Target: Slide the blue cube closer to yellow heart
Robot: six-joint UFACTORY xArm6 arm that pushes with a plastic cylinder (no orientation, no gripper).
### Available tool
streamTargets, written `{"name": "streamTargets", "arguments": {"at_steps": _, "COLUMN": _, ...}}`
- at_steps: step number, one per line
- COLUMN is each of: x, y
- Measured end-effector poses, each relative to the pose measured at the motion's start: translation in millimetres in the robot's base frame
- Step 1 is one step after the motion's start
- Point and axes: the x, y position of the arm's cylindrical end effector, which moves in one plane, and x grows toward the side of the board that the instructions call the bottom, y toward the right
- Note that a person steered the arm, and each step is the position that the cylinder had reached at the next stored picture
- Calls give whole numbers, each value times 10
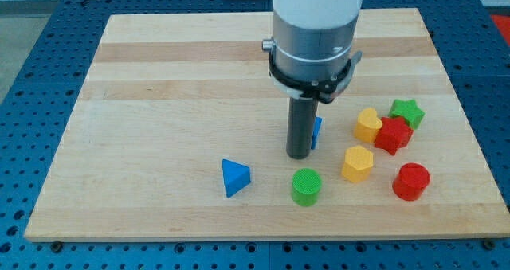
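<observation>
My tip (300, 155) touched the blue cube (316, 132).
Cube sat mostly hidden behind my rod, left of the yellow heart (368, 125); no gripper fitted.

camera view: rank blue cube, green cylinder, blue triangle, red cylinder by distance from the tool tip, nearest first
Measured from my tip:
1. blue cube: right against the rod on the view's right, mostly hidden behind it.
2. green cylinder: just below the tip, toward the view's bottom.
3. blue triangle: to the view's left and slightly lower.
4. red cylinder: far off to the view's right.
</observation>
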Motion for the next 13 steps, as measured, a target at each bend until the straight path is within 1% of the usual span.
{"name": "streamTargets", "arguments": {"at_steps": 1, "x": -205, "y": 31}}
{"name": "streamTargets", "arguments": {"at_steps": 2, "x": -289, "y": 69}}
{"name": "streamTargets", "arguments": {"at_steps": 3, "x": -232, "y": -52}}
{"name": "streamTargets", "arguments": {"at_steps": 4, "x": -355, "y": -279}}
{"name": "streamTargets", "arguments": {"at_steps": 5, "x": -653, "y": -297}}
{"name": "streamTargets", "arguments": {"at_steps": 6, "x": -700, "y": -176}}
{"name": "streamTargets", "arguments": {"at_steps": 7, "x": -631, "y": -285}}
{"name": "streamTargets", "arguments": {"at_steps": 8, "x": -448, "y": -374}}
{"name": "streamTargets", "arguments": {"at_steps": 9, "x": -407, "y": -291}}
{"name": "streamTargets", "arguments": {"at_steps": 11, "x": -781, "y": 24}}
{"name": "streamTargets", "arguments": {"at_steps": 12, "x": -852, "y": 297}}
{"name": "streamTargets", "arguments": {"at_steps": 13, "x": -852, "y": 182}}
